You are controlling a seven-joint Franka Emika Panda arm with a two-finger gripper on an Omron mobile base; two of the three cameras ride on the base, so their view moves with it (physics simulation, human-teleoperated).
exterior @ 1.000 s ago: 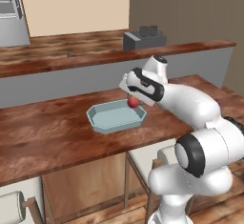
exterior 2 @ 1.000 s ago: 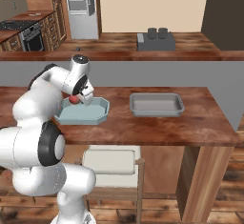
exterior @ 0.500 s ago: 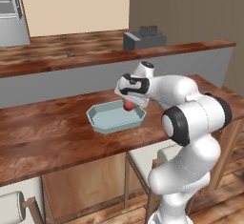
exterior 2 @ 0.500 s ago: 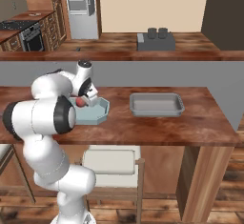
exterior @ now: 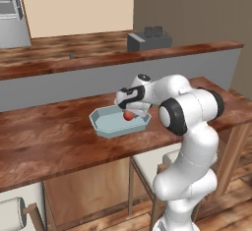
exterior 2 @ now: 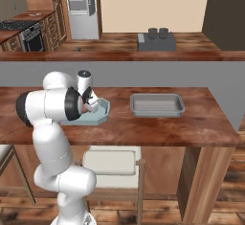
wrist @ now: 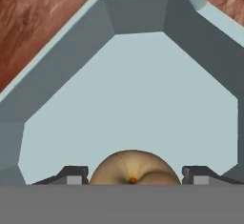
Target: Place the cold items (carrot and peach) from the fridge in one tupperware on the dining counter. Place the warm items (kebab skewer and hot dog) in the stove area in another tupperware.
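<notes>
Reddish peach (wrist: 132, 168) sits btwn fingers (wrist: 71, 175), gripped w/ both tips, over pale-blue tupperware (wrist: 128, 99) floor.

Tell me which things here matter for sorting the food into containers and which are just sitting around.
Part of the job:
- peach, held between the gripper fingers over the light blue container
- light blue container on the counter
- grey container further along the counter

Just there:
- grey appliance on the back counter
- stool under the counter
- fridge
</notes>
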